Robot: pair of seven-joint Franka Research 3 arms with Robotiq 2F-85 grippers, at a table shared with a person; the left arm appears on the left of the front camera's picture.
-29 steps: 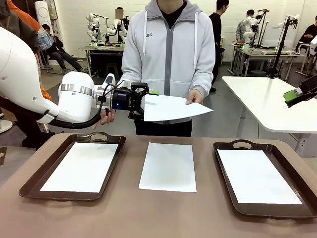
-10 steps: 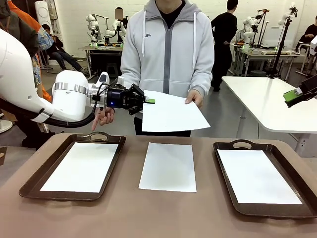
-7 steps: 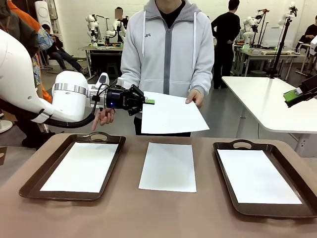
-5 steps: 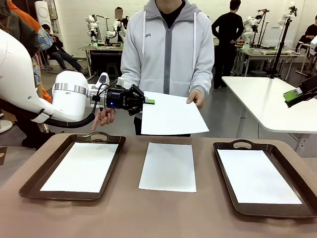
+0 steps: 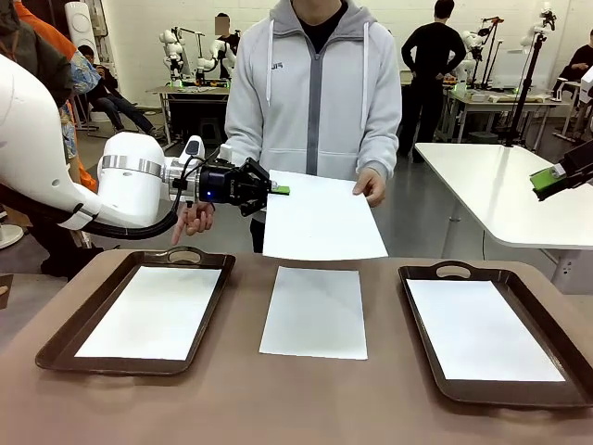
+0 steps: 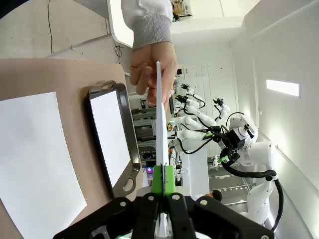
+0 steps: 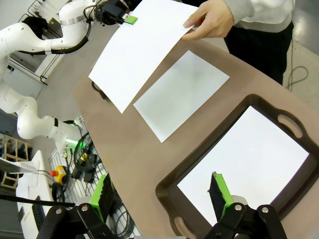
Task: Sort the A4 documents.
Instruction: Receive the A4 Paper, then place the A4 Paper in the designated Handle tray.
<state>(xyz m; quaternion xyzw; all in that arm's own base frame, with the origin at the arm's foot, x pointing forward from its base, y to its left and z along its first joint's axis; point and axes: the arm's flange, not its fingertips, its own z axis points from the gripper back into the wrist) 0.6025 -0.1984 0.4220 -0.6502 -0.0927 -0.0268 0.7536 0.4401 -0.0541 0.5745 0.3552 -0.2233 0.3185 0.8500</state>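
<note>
1. Writing: small dark mark on chest of person's grey hoodie (image 5: 315,93), too small to read. No print on any of the A4 documents, all blank white.
2. Surface: brown worktop (image 5: 278,399) with two dark brown handled trays. Left tray (image 5: 56,348) with one sheet (image 5: 153,311) flat on its floor, right tray (image 5: 422,352) likewise with second sheet (image 5: 482,329). Third sheet (image 5: 315,311) flat on bare worktop between the trays.
3. Room: open workshop, white table (image 5: 500,185) beyond at right, people farther off.
4. Left pincer (image 5: 275,189): clamped tight on one edge of fourth sheet (image 5: 320,218), held in air over far edge of worktop, near side drooping. Opposite corner pinched by person's hand (image 5: 371,185).
5. Right pincer (image 7: 160,191): spread wide, gripping nothing, hanging clear of worktop at right side.
</note>
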